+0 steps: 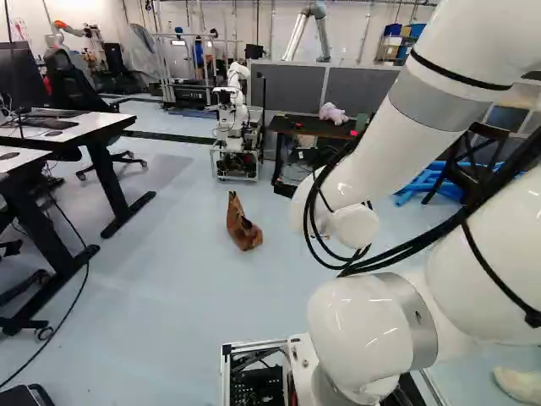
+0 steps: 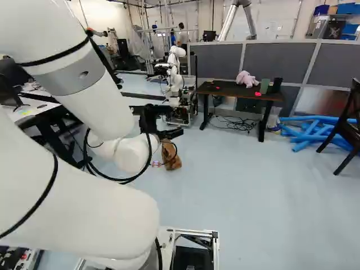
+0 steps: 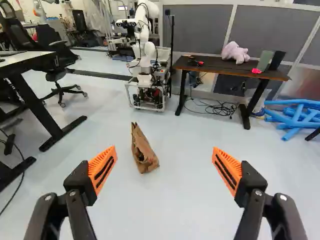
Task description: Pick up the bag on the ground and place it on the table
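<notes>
My gripper (image 2: 168, 148) shows in the right base view beyond the arm, partly covered by cables. In the wrist view the gripper (image 3: 164, 149) is open, its orange pads wide apart with nothing between them. The crumpled brown bag (image 3: 143, 151) stands on the floor ahead of the fingers, nearer the one on the office chair's side, untouched. The left base view shows the whole bag (image 1: 243, 223); in the right base view the gripper and cables partly cover it. A dark-topped table (image 3: 223, 68) is farther off against grey partitions, holding a pink plush toy (image 3: 235, 52) and dark upright objects.
Another robot (image 3: 145, 65), white on a wheeled frame, stands beside the dark table. White desks (image 1: 66, 128) and an office chair are at the left of the left base view. Blue foam tubes (image 2: 315, 129) and a dark wooden chair (image 2: 345, 121) are at the right of the right base view.
</notes>
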Robot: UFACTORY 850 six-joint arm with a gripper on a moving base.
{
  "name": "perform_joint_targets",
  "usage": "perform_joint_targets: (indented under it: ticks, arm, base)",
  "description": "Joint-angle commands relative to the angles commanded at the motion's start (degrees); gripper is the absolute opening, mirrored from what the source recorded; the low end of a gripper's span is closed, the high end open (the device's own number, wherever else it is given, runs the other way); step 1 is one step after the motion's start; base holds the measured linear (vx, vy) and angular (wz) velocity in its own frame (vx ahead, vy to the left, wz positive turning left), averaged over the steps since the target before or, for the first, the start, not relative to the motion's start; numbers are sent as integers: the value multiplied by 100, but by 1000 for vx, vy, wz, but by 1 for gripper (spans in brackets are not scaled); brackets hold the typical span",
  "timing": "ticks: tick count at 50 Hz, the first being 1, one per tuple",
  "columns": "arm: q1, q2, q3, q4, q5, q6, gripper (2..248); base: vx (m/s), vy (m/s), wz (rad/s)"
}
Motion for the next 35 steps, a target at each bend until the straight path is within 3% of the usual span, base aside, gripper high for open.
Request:
perform_joint_targets:
  ticks: [35]
  arm:
    - [0, 0, 0, 0, 0, 0, 247]
  base:
    - [143, -19, 0]
